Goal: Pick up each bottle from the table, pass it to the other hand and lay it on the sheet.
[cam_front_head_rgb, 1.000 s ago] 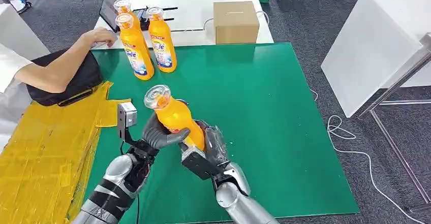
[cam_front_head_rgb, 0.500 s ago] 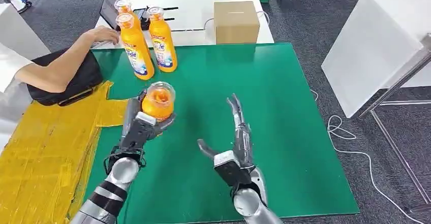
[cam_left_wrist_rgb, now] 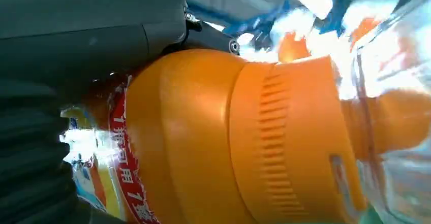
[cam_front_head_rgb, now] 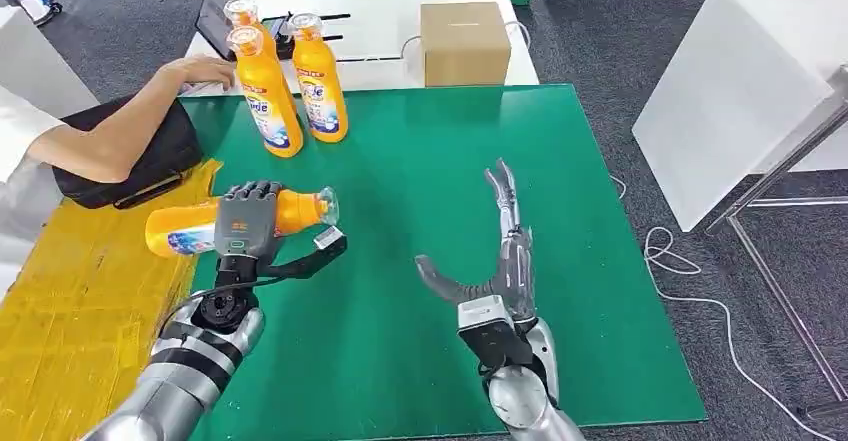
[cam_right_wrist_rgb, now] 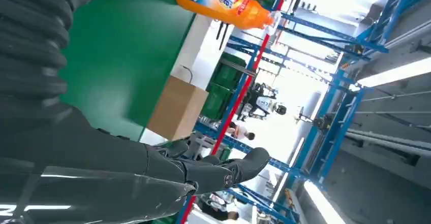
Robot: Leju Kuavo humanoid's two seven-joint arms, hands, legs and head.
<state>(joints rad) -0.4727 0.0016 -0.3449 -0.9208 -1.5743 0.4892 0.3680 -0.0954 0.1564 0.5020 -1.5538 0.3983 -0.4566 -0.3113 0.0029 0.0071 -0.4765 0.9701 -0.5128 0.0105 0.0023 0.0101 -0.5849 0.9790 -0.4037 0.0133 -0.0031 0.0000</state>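
Note:
My left hand grips an orange bottle turned on its side, its clear cap toward the green mat and its base over the yellow sheet. Up close the orange bottle shows its ribbed neck and clear cap, wrapped by my left hand. My right hand is open above the green mat, fingers stretched forward and thumb out, holding nothing; the right hand also shows from the wrist. Three more orange bottles stand upright at the mat's far left corner.
A person's arm lies over a black bag at the left, their hand near a tablet. A cardboard box sits on the white table behind the mat. A white table stands to the right.
The bottle passed from both hands into my left hand alone, then swung from upright to lying sideways toward the yellow sheet. My right hand let go, opened and moved right.

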